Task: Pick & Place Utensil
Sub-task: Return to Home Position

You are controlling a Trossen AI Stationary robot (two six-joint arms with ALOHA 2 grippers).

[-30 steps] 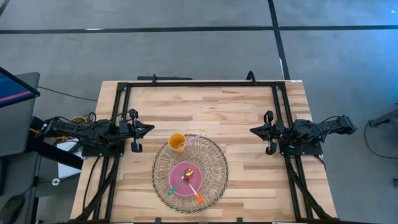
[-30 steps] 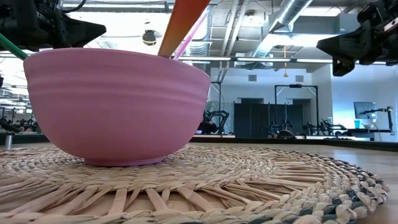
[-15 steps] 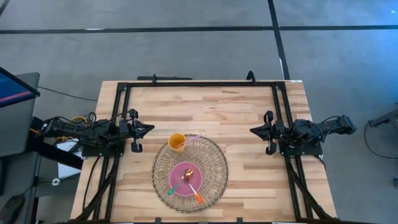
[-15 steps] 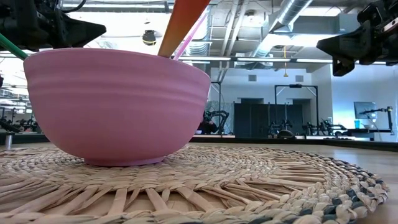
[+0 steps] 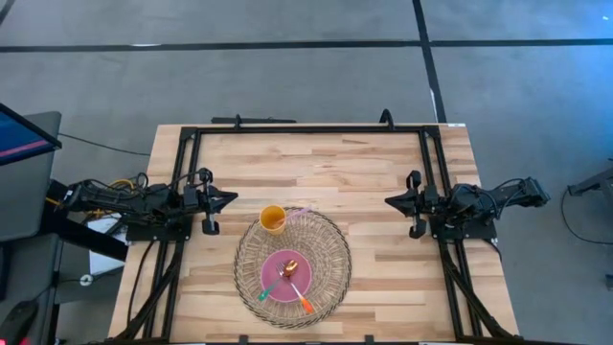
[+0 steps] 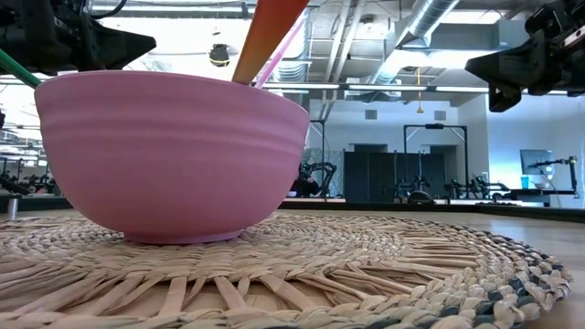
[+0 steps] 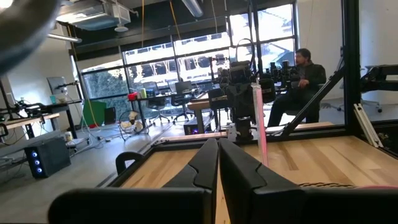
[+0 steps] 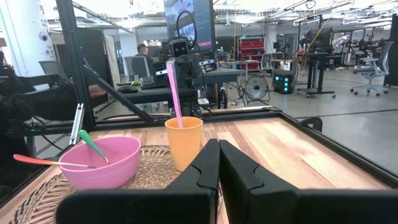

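Observation:
A pink bowl [image 5: 285, 276] stands on a round woven mat [image 5: 326, 240] near the table's near edge. A spoon and a fork lie in the bowl with their handles leaning on the rim, one green-handled [image 5: 266, 293] and one orange-handled [image 5: 305, 304]. An orange cup [image 5: 273, 219] stands at the mat's far left rim, with a pink utensil [image 8: 173, 93] upright in it. My left gripper [image 5: 228, 199] waits shut at the table's left side, left of the cup. My right gripper [image 5: 391, 201] waits shut at the right side. Neither touches anything.
A black frame rail [image 5: 306, 128] runs around the table's far and side edges. Bare wood lies between the mat and the far rail [image 5: 316, 168]. A person [image 7: 305, 68] sits in the room beyond the table.

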